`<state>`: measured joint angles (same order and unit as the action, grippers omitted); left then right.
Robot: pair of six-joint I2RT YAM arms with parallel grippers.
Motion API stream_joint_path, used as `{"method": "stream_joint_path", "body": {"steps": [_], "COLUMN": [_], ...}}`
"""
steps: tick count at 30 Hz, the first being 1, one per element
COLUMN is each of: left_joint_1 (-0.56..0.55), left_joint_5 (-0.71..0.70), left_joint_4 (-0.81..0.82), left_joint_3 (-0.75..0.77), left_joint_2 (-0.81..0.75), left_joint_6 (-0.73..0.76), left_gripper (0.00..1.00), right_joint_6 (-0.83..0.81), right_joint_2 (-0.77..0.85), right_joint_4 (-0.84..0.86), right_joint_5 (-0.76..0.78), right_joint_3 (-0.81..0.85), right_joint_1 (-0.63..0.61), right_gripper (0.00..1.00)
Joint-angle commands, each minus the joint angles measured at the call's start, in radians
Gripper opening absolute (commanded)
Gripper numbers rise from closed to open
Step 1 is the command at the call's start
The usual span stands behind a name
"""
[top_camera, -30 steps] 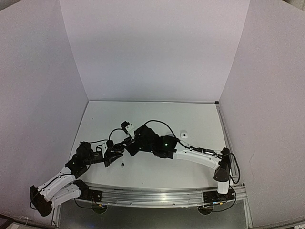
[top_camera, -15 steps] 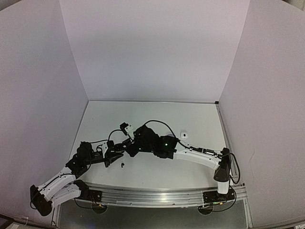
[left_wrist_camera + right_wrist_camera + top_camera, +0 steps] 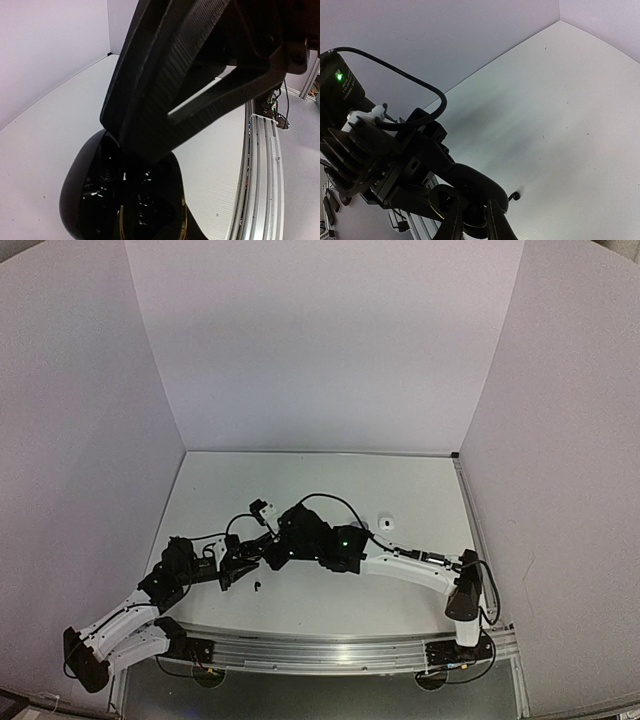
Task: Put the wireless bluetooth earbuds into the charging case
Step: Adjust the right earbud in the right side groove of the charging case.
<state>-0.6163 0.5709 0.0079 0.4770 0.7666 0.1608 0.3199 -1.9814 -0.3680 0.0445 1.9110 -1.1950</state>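
Earbud (image 3: 258,586), black, is seen loose on the table (image 3: 330,480), near the open black charging case (image 3: 130,210), which is clamped in the closed left gripper (image 3: 240,565). The right gripper (image 3: 474,222) is poised over the case, fingers nearly together; whether anything is held cannot be told.

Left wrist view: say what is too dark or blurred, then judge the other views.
Left wrist view: left gripper crowds the frame, near-black and slightly soft; black charging case shows only glints. Right wrist view: table softly shadowed in part, right fingers silhouetted at the bottom. Top external view: even light, frame corners dark.
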Motion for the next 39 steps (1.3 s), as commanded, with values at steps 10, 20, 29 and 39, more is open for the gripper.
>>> {"method": "stream_joint_path", "body": {"steps": [10, 20, 29, 39], "left_joint_1": [-0.005, -0.005, -0.005, -0.003], "left_joint_5": [-0.019, -0.042, -0.030, -0.121], "left_joint_4": [0.065, 0.136, 0.152, 0.122], "left_joint_3": [0.013, 0.003, -0.004, -0.038], "left_joint_2": [-0.008, -0.035, -0.049, -0.019], "left_joint_6": [0.014, -0.010, -0.027, -0.114], "left_gripper": [0.00, 0.00, 0.00, 0.00], "right_joint_6": [-0.004, -0.010, -0.010, -0.057], "right_joint_2": [-0.032, -0.045, -0.054, -0.028], "right_joint_4": [-0.034, -0.036, -0.037, -0.014], "right_joint_5": [-0.004, -0.033, -0.036, -0.036], "right_joint_3": [-0.019, -0.036, -0.026, 0.183], "right_joint_1": [-0.010, -0.018, -0.018, -0.017], "right_gripper": [0.00, 0.00, 0.00, 0.21]}}
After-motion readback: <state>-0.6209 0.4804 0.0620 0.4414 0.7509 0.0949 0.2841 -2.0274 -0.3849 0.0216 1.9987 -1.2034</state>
